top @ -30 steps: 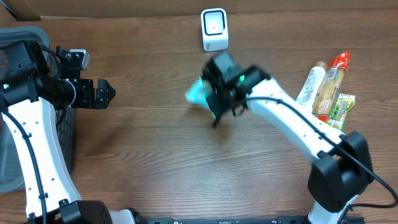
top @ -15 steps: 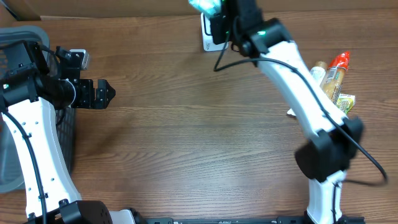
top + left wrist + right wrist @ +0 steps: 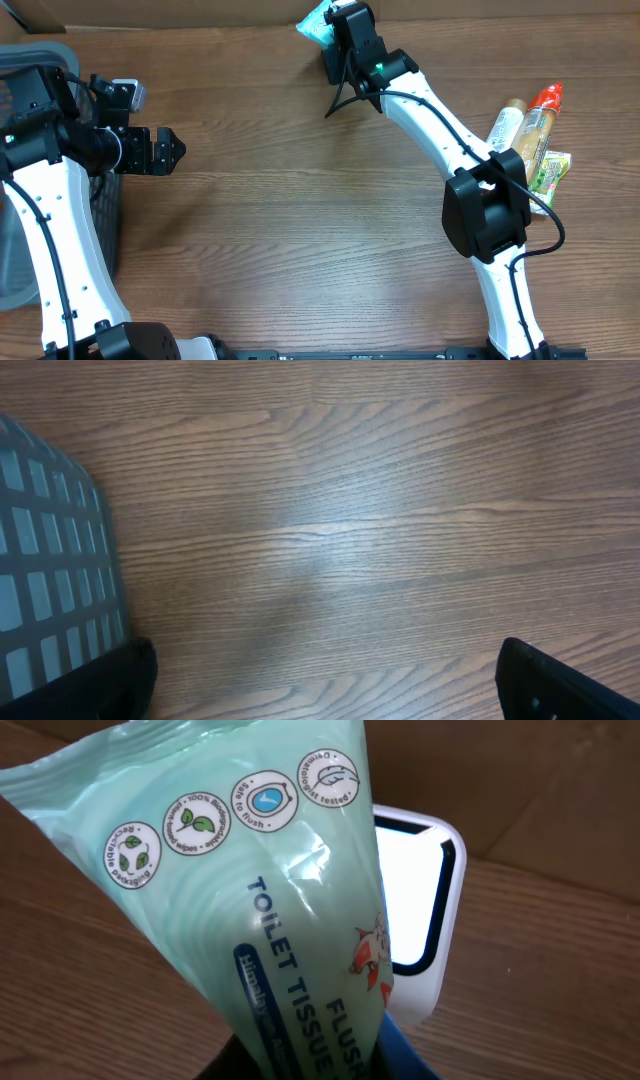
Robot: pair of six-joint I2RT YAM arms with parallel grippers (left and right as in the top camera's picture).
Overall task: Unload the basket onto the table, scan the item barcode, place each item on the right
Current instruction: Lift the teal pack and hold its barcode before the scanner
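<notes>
toilet tissue pack clamped between the right jaws.

Overhead looks straight down on the whole table. Left wrist faces down, close, at the table beside the basket, seen overhead too. Right wrist closely faces the scanner behind the toilet tissue pack.

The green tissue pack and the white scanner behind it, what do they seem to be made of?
Tissue pack: thin glossy plastic film, seemingly; it shows creases and shiny glare. Scanner: probably hard smooth plastic, white rounded casing around a bright window.
</notes>
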